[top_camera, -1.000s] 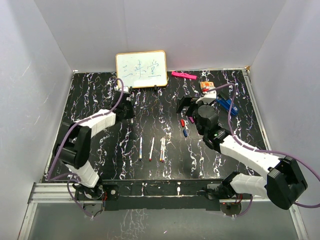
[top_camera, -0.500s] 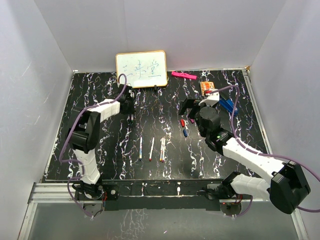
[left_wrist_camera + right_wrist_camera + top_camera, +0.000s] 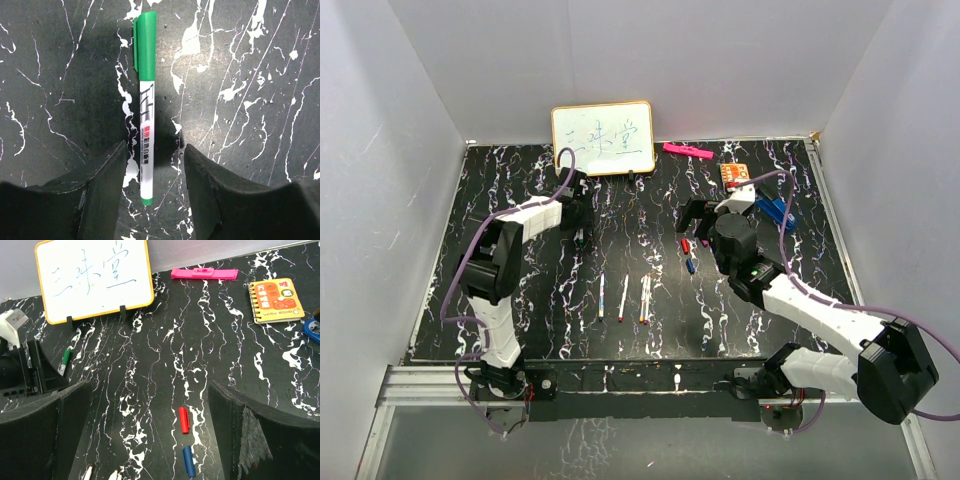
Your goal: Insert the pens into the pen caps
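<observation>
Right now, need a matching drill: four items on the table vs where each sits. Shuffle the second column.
1. green pen
2. red cap
3. notebook
4. whiteboard

A. propped at the back wall
B. just beyond the blue cap
C. lying between the jaws of the open left gripper, untouched
D. right of the pink bar

Pairs: 1-C, 2-B, 3-D, 4-A
</observation>
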`<state>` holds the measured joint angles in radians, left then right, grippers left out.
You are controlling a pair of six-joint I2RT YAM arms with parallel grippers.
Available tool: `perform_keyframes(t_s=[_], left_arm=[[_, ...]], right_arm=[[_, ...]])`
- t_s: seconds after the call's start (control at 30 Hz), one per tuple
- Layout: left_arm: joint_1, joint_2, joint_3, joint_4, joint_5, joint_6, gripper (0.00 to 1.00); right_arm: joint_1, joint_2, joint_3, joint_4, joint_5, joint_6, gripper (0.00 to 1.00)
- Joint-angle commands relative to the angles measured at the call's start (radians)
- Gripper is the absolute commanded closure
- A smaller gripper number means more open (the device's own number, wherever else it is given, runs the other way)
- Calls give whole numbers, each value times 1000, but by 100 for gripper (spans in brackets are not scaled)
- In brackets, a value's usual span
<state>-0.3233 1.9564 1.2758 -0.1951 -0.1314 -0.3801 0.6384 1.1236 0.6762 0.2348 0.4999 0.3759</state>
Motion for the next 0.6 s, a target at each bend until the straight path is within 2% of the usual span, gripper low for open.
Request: perform_keyframes(t_s=[0.0,0.3,0.57], left_arm=[[4,-98,10,-39,-14,-3,51],[-39,-314,-162,-84,12,-22,51],[-274,-458,-346,-228,-31,-83,52]], right_arm=[[-7,7,24,19,27,6,2],[-36,26,27,26,26,32,2],[-50,16,3,19,53,55,2]])
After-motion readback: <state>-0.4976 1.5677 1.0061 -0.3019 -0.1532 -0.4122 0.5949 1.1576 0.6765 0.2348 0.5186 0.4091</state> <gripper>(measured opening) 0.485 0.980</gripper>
